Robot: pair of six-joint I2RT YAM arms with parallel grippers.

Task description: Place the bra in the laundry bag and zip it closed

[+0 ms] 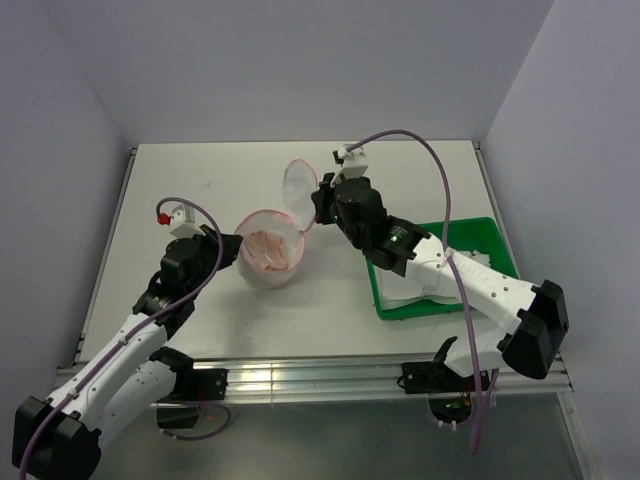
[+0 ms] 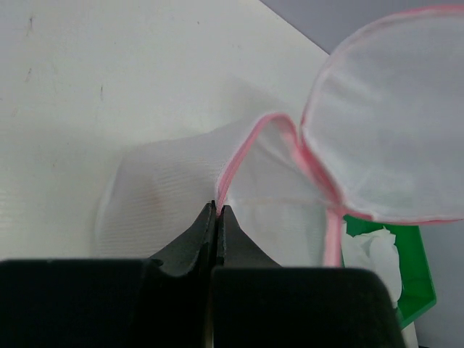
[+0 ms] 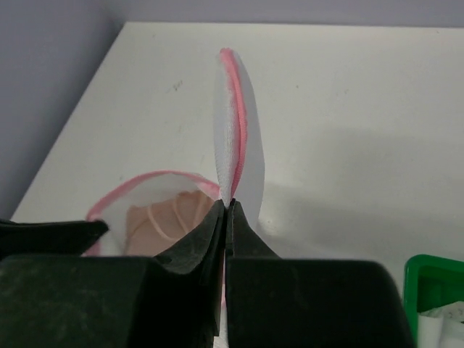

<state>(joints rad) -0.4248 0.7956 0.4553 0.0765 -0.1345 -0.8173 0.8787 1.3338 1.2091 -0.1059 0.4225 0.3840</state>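
The laundry bag point(image 1: 262, 278) hangs open over the middle of the desk point(image 1: 200, 190), its 2 mesh halves joined at the back. The lower half hangs above the desk like a bowl. The other half stands upright behind it, with its pink trim facing the right arm.

The bra point(image 1: 270, 248) is inside the lower half, and its peach cups show above the rim. From the right wrist it shows as pale folds inside the pink edge point(image 3: 167, 217).

The left gripper point(image 1: 238, 250) is closed tight on the pink rim at the left side of the lower half, and the mesh bulges out beside its fingertips point(image 2: 217, 210). The right gripper point(image 1: 318, 207) is pinched on the trim partway up the right side of the upright half point(image 3: 228, 206).

A green tray point(image 1: 400, 311) holding white cloth lies to the right, partly under the right arm.
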